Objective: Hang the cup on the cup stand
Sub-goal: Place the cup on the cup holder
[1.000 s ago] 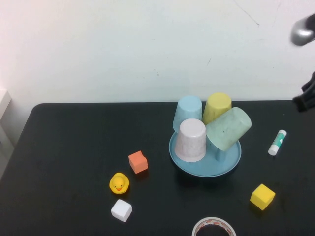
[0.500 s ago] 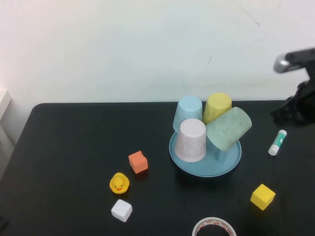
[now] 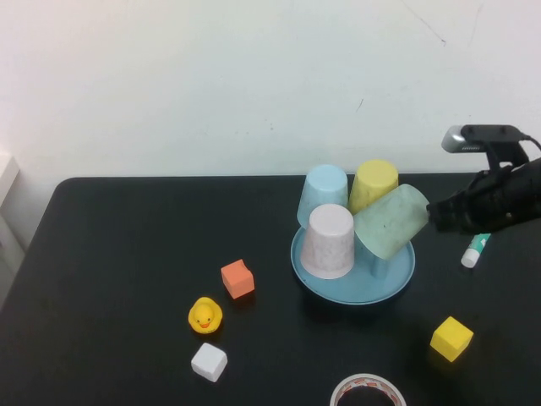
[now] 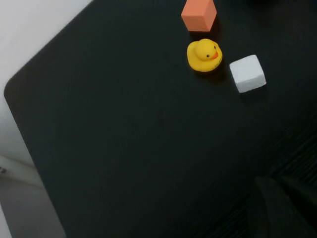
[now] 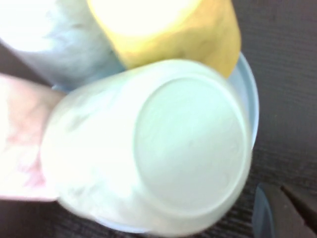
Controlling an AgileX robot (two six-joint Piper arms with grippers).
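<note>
Right gripper [image 3: 435, 216] hangs above the table [image 3: 127, 254] with its jaws closed together and nothing held; its tip is just beside the upturned base of the cup [image 3: 390, 220], whether touching cannot be told. The cup sits inverted and tilted on a peg of the cup stand [image 3: 397, 279], its base leaning toward the gripper and its mouth turned away, down into the stand. In the right wrist view the cup's round base [image 5: 190, 144] fills part of the frame, directly ahead of the gripper.

Beyond the cup from the gripper, three more inverted cups sit on the same stand: yellow cup [image 3: 373, 184], light blue cup [image 3: 324, 193], whitish-pink cup [image 3: 329, 241].

Glue stick [image 3: 476, 246] lies on the table just beneath the right arm. Yellow block [image 3: 450, 338] lies nearer the robot than the gripper.

Left gripper [image 4: 285, 208] shows only as a dark edge in the left wrist view, jaws together, empty. Ahead of it, well apart: rubber duck [image 4: 203, 55], white block [image 4: 247, 73], orange block [image 4: 198, 14].
</note>
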